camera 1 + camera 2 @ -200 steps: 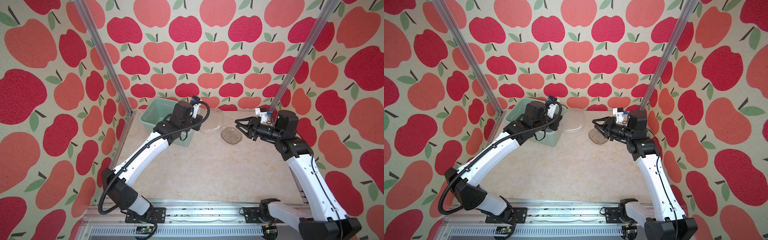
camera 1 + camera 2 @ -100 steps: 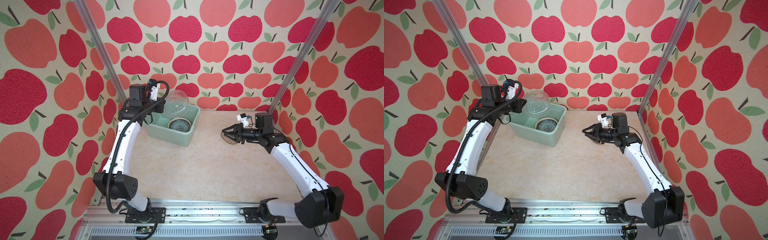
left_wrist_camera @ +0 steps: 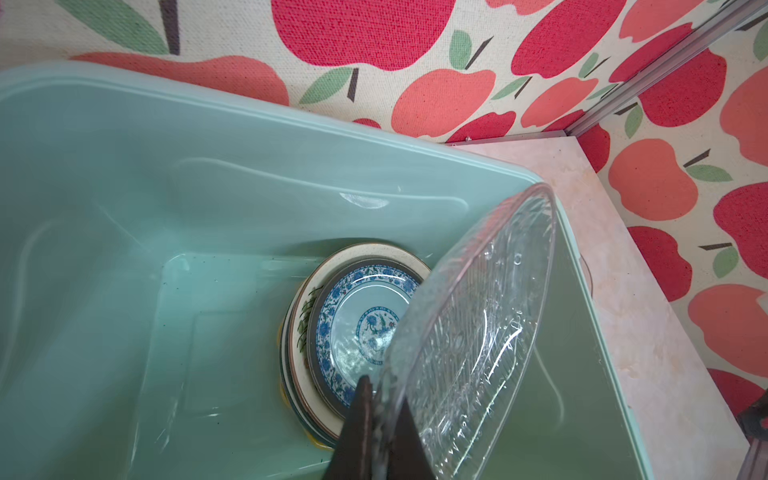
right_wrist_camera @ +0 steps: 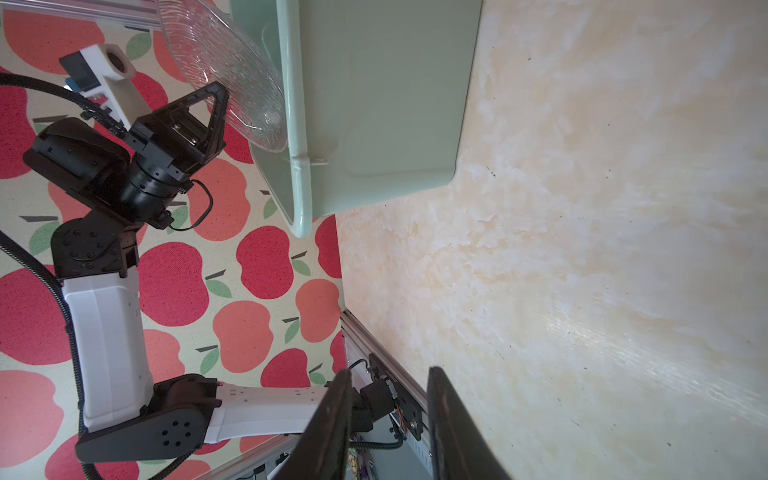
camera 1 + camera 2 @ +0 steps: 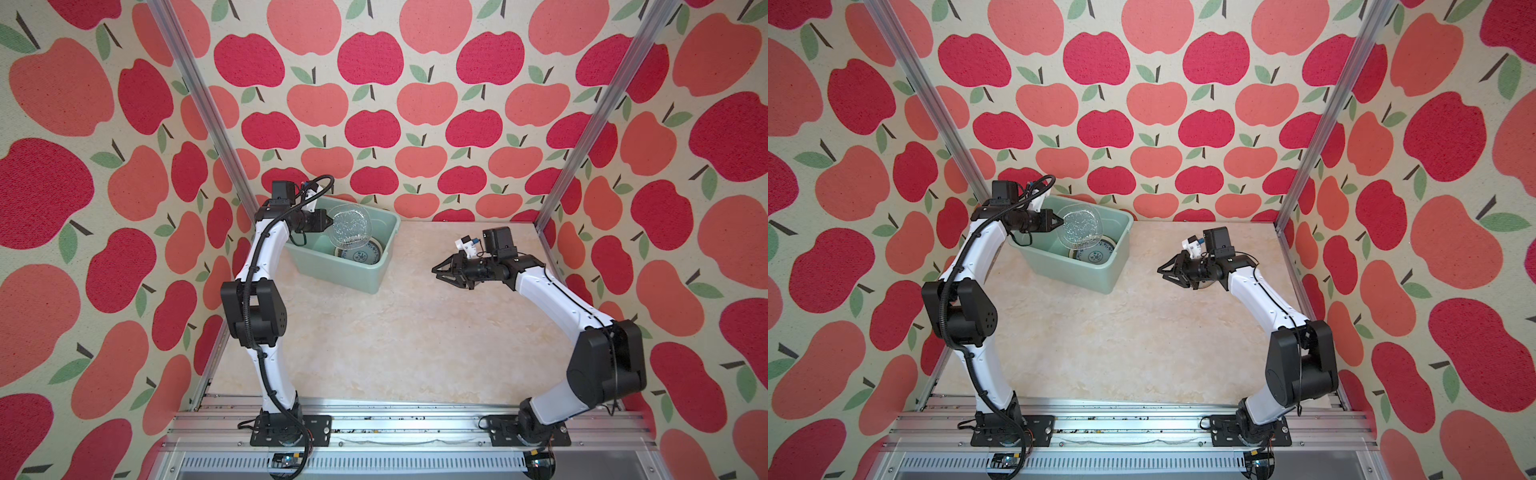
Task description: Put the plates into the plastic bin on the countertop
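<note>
While gripped by left end effector [image 5: 329, 221], glass plate [image 5: 351, 226] tilted above bin [image 5: 345, 272]

Glass plate [image 5: 350, 224] and stack [image 5: 361, 255] crowd the bin [image 5: 345, 274]; countertop [image 5: 395, 332] lies open.

Apple-print walls [image 5: 374, 62]; aluminium posts [image 5: 201, 104]

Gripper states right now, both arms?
Left gripper: closed on the glass plate.
Right gripper: open, empty.
</note>
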Robot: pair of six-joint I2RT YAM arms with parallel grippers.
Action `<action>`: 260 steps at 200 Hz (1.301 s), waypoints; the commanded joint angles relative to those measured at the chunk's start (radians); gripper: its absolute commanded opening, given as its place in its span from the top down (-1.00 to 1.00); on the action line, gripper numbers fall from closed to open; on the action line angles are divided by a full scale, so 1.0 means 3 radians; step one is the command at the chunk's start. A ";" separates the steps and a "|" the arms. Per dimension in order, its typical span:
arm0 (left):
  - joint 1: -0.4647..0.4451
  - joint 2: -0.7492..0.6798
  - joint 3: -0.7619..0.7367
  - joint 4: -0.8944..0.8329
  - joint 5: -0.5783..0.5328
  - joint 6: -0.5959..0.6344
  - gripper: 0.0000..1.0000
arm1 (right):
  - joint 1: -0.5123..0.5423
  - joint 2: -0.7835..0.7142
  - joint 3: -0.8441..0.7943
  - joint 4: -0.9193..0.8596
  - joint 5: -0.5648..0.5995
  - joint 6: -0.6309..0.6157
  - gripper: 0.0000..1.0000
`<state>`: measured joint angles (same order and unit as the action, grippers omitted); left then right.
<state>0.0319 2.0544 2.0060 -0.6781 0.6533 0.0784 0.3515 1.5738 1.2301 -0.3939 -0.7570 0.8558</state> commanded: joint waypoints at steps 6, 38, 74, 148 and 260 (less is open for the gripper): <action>0.0007 0.0231 0.0330 -0.0270 0.0259 0.0169 1.00 | -0.0009 0.0113 0.0157 -0.0124 0.0092 -0.0214 0.34; -0.0061 0.0476 0.0515 -0.0450 0.0208 0.0281 1.00 | -0.0126 0.0267 0.0219 -0.0139 0.0240 -0.0245 0.34; -0.0144 0.0684 0.0615 -0.0536 0.0190 0.0311 1.00 | -0.0322 0.0345 0.0172 -0.0134 0.0666 -0.0276 0.23; -0.0239 0.0984 0.0721 -0.0608 0.0209 0.0217 0.89 | -0.0746 0.0538 0.0031 -0.0013 0.1179 -0.0449 -0.01; -0.0258 0.1224 0.0824 -0.0680 0.0271 0.0062 0.55 | -0.0833 0.0907 0.0006 0.0151 0.1213 -0.0519 -0.03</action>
<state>-0.0433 2.3920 2.2253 -0.8570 0.7063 0.1154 0.1135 1.8214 1.2461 -0.3603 -0.4107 0.7284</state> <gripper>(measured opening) 0.205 0.516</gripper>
